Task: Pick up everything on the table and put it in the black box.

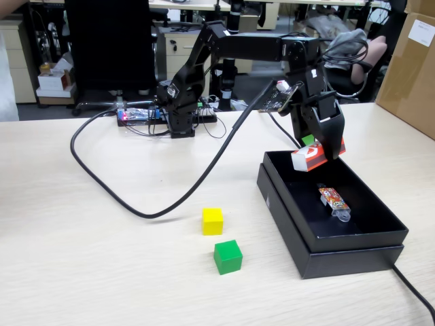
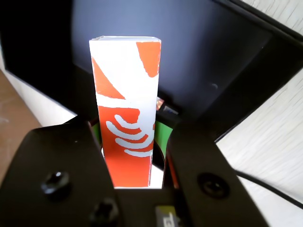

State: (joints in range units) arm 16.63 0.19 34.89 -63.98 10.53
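My gripper [image 1: 319, 145] is shut on the red box [image 1: 307, 158], holding it by its sides just above the back end of the black box [image 1: 289, 216]. In the wrist view the red box [image 2: 125, 118] with its white end stands between the two black fingers of the gripper [image 2: 135, 139], over the dark floor of the black box [image 2: 213, 47]. A yellow cube [image 1: 212, 221] and a green cube [image 1: 228, 257] rest on the table [image 1: 102, 258], left of the black box and apart from each other.
A small colourful wrapped packet [image 1: 334, 200] lies inside the black box. A thick black cable [image 1: 136, 204] loops across the table from the arm's base [image 1: 178, 115]. A brown carton [image 1: 411, 68] stands at the far right.
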